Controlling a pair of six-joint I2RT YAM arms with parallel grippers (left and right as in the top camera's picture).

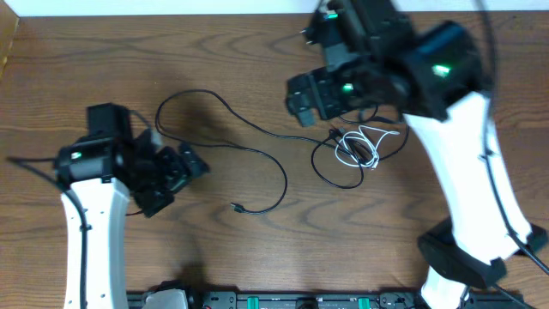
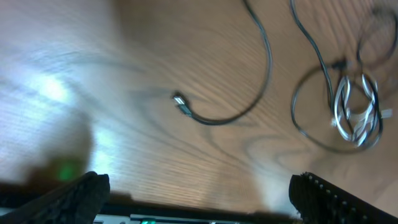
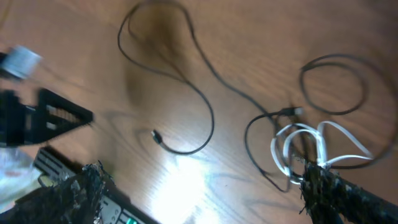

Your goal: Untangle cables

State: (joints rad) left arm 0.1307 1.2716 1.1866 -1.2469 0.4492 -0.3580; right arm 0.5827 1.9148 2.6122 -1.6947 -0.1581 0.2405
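Observation:
A long black cable [image 1: 257,153] snakes across the middle of the table and ends in a small plug [image 1: 236,207]. To its right a short white cable [image 1: 360,146] lies bunched inside the loops of a second black cable [image 1: 330,172]. My left gripper [image 1: 184,167] is open, left of the long cable's plug [image 2: 180,102], with nothing between its fingers [image 2: 78,196]. My right gripper [image 1: 304,99] hangs open above and left of the tangle. In the right wrist view the white cable [image 3: 305,140] lies just past one fingertip [image 3: 339,193] of my right gripper [image 3: 205,199], not gripped.
The wooden table's far edge [image 1: 171,10] runs along the top. A black equipment rail [image 1: 283,300] lines the front edge. My right arm's white link [image 1: 467,172] slants over the right side of the table. My left arm [image 3: 37,118] shows in the right wrist view.

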